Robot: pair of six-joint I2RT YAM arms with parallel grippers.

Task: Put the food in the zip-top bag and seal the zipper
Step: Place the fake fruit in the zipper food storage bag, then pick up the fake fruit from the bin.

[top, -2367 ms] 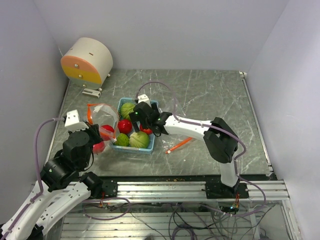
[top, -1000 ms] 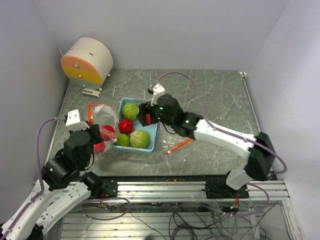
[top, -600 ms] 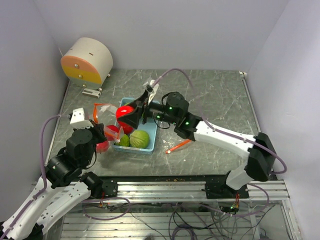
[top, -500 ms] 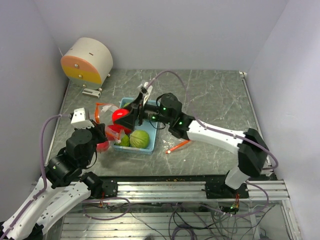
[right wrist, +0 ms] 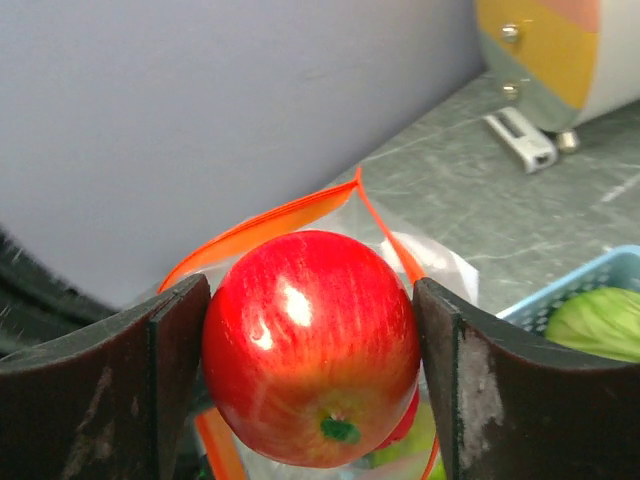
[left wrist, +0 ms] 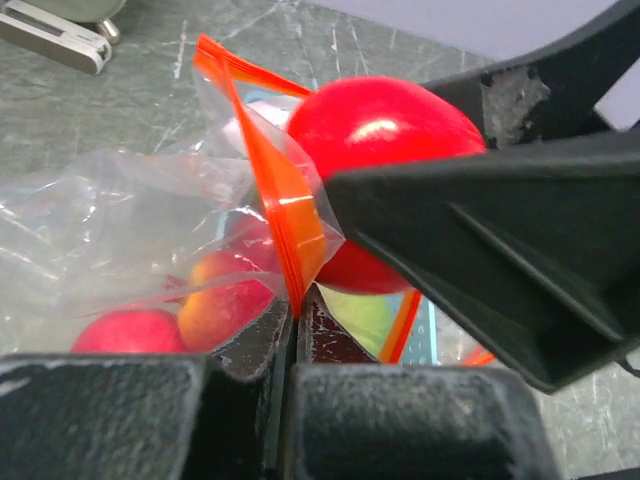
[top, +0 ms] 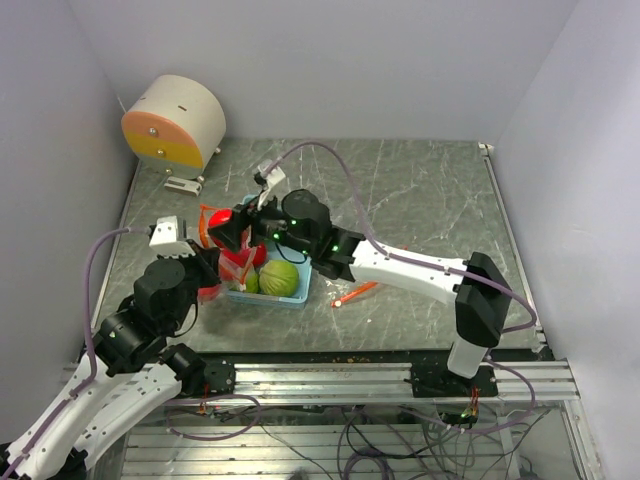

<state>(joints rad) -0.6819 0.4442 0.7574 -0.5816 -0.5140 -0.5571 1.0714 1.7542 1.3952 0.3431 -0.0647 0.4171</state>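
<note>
My right gripper (right wrist: 311, 375) is shut on a glossy red apple (right wrist: 311, 348) and holds it over the open mouth of the clear zip-top bag (left wrist: 110, 240) with its orange zipper (left wrist: 290, 215). In the top view that gripper (top: 228, 230) is left of the light blue tray (top: 306, 288). My left gripper (left wrist: 293, 310) is shut on the bag's orange zipper edge and holds the mouth up. Two red apples (left wrist: 215, 310) lie inside the bag. A ribbed green cabbage (top: 280, 277) and a small lime (top: 252, 283) are in the tray.
A round cream and orange device (top: 172, 122) stands at the back left. A loose orange strip (top: 357, 291) lies on the grey marbled table right of the tray. White walls close in both sides.
My right gripper lifted a red apple out of the tray and carried it left to the bag's mouth. My left gripper moved the bag's edge slightly.
</note>
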